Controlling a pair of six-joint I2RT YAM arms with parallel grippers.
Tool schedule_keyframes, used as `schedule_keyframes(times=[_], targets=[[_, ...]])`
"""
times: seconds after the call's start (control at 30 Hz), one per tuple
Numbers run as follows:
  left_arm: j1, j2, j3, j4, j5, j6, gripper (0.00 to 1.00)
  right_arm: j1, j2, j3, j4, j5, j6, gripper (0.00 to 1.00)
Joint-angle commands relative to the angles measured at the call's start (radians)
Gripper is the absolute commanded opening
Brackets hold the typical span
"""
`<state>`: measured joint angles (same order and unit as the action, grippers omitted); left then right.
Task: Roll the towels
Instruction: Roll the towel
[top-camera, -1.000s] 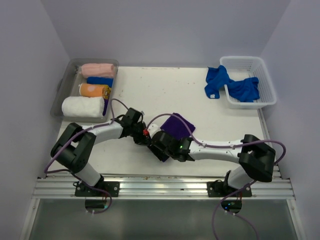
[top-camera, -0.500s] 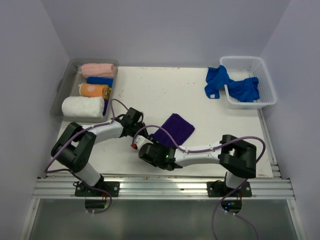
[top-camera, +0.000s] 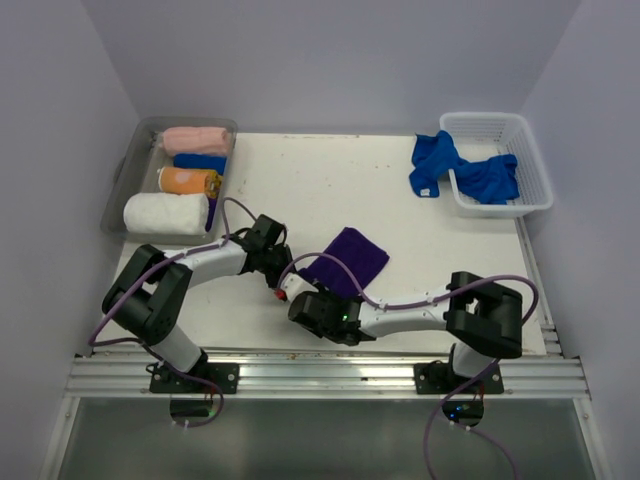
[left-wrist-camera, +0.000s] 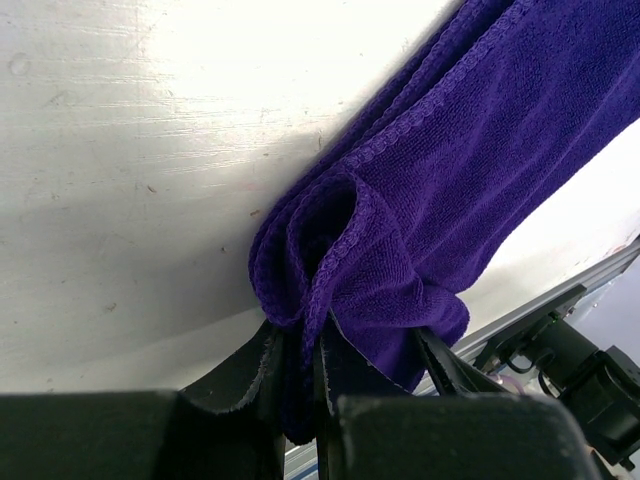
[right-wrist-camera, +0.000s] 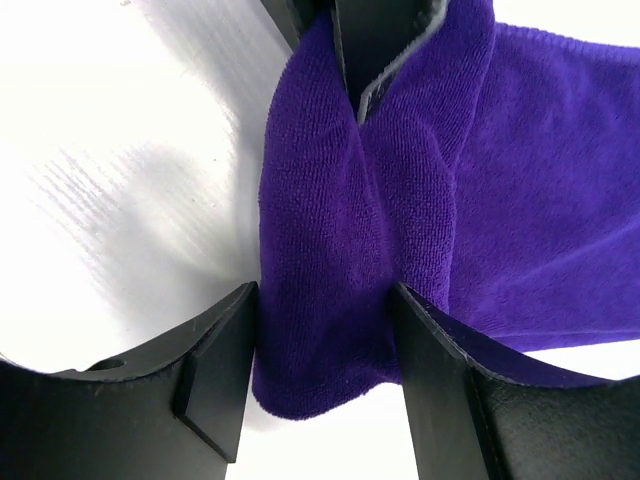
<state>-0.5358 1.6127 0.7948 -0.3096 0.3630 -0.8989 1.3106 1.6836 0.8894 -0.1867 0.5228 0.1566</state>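
A dark purple towel (top-camera: 352, 256) lies folded mid-table. My left gripper (top-camera: 288, 279) is shut on a bunched corner of it; in the left wrist view the purple towel (left-wrist-camera: 450, 170) is pinched between the left gripper (left-wrist-camera: 300, 345) fingers. My right gripper (top-camera: 312, 292) comes from the near side, open. In the right wrist view the purple towel (right-wrist-camera: 520, 200) has its near folded end lying between the right gripper (right-wrist-camera: 325, 310) fingers, touching both pads. Royal blue towels (top-camera: 487, 178) lie in and over the basket.
A clear bin (top-camera: 122, 180) at the far left holds rolled towels: pink (top-camera: 195, 140), blue (top-camera: 200, 160), orange (top-camera: 188, 181) and white (top-camera: 165, 213). The white lattice basket (top-camera: 532, 160) stands at the far right, one blue towel (top-camera: 433, 163) spilling onto the table.
My right arm drew back off the purple towel, swung left toward the near edge, then edged back to straddle the towel's near end. The left gripper kept its hold and barely moved.
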Motion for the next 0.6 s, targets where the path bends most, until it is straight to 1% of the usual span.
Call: schedule_keyframes(times=[0.0, 0.1, 0.2, 0.3, 0.37, 0.4, 0.47, 0.5, 0.57], targets=[[0.014, 0.000, 0.023, -0.031, -0.015, 0.008, 0.00, -0.001, -0.032, -0.029, 0.039, -0.027, 0.084, 0.59], [0.013, 0.000, 0.023, -0.031, -0.013, 0.009, 0.00, -0.001, -0.019, -0.040, 0.059, -0.040, 0.115, 0.57], [0.013, 0.000, 0.023, -0.033, -0.015, 0.012, 0.00, -0.002, -0.022, -0.050, 0.064, -0.052, 0.133, 0.50], [0.014, -0.005, 0.024, -0.036, -0.019, 0.015, 0.00, -0.007, -0.050, -0.058, 0.066, -0.082, 0.139, 0.39], [0.014, -0.004, 0.024, -0.036, -0.018, 0.018, 0.00, -0.022, -0.077, -0.063, 0.066, -0.101, 0.149, 0.30], [0.016, -0.005, 0.024, -0.036, -0.019, 0.020, 0.00, -0.028, -0.090, -0.070, 0.067, -0.113, 0.150, 0.20], [0.017, -0.005, 0.026, -0.039, -0.018, 0.025, 0.00, -0.050, -0.120, -0.078, 0.075, -0.171, 0.167, 0.10], [0.017, -0.005, 0.026, -0.039, -0.018, 0.026, 0.00, -0.075, -0.130, -0.087, 0.079, -0.194, 0.172, 0.03], [0.020, -0.002, 0.027, -0.043, -0.019, 0.032, 0.00, -0.117, -0.150, -0.095, 0.084, -0.283, 0.179, 0.02]])
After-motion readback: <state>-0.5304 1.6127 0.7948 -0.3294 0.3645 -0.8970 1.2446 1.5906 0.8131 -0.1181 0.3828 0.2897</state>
